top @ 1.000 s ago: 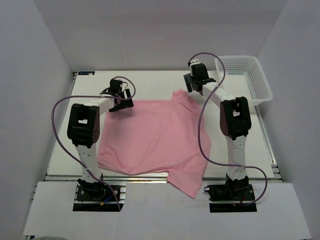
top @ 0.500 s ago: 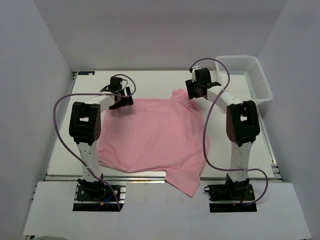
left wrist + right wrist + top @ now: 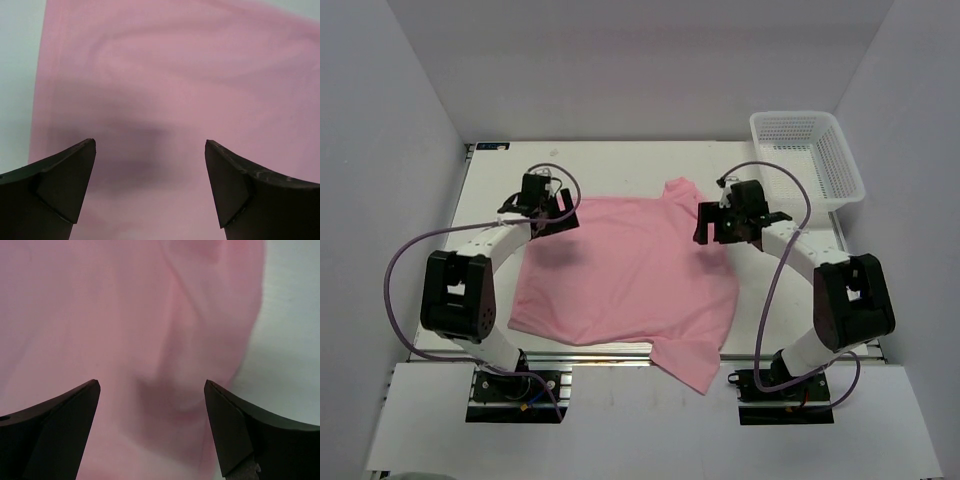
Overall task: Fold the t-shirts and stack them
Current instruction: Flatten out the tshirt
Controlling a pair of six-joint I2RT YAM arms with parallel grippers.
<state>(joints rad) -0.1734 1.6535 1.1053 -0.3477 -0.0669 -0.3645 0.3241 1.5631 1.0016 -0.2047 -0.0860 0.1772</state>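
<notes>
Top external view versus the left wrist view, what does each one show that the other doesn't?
Only the top external: the white basket, the right arm, and one sleeve reaching past the near edge. Only the left wrist: the left fingers close up, spread wide with cloth showing between them. Both: the pink t-shirt lying on the table.

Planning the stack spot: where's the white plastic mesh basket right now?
In the top view, the white plastic mesh basket sits at the far right corner of the table, beyond the right gripper and apart from the light-pink t-shirt.
</notes>
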